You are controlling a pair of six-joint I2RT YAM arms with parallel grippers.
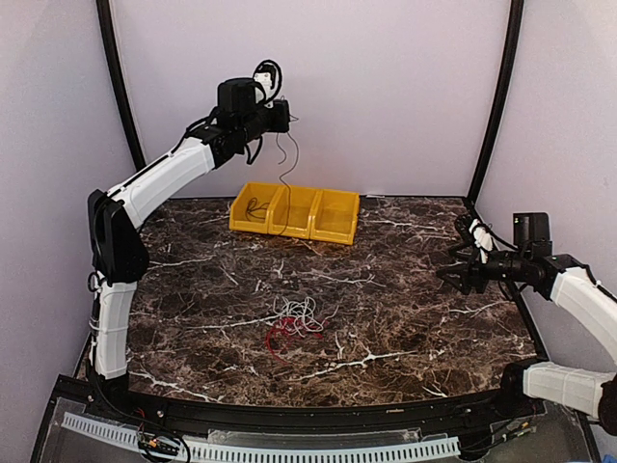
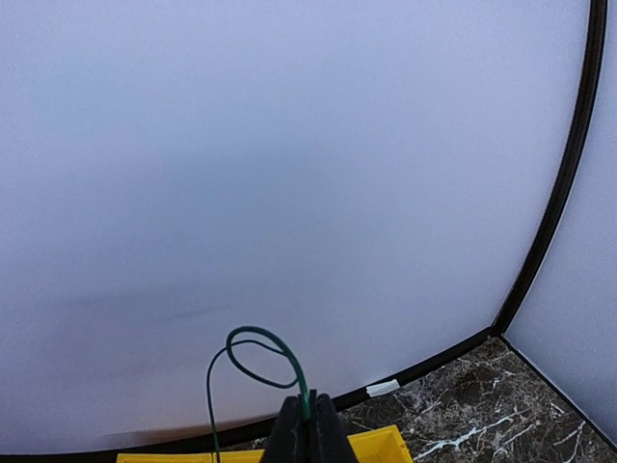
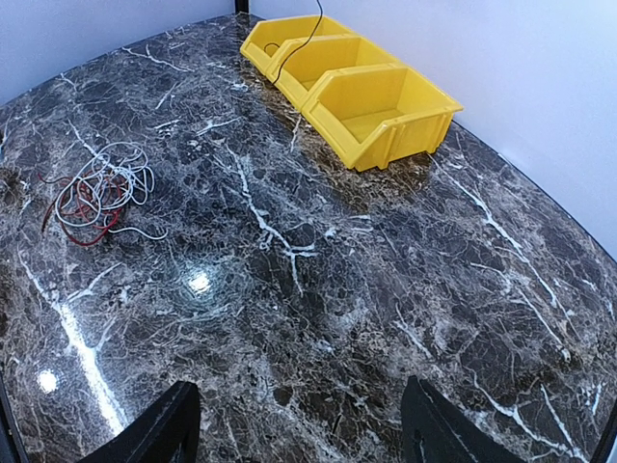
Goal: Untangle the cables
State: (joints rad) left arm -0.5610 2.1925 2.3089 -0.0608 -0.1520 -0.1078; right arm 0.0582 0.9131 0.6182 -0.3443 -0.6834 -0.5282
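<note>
A tangle of white and red cables (image 1: pixel 297 321) lies on the marble table, also in the right wrist view (image 3: pixel 96 193). My left gripper (image 1: pixel 285 116) is raised high above the yellow bins (image 1: pixel 295 211) and is shut on a thin green cable (image 2: pixel 289 371), which loops above the fingers and hangs down (image 1: pixel 286 164) into the bins. My right gripper (image 1: pixel 455 277) is open and empty, held above the table at the right, well apart from the tangle.
The yellow bins (image 3: pixel 349 82) form a row of three at the back of the table; the leftmost holds a dark cable (image 1: pixel 254 207). Black frame posts (image 1: pixel 494 106) stand at the back corners. The table's front edge carries a white slotted rail (image 1: pixel 318 449).
</note>
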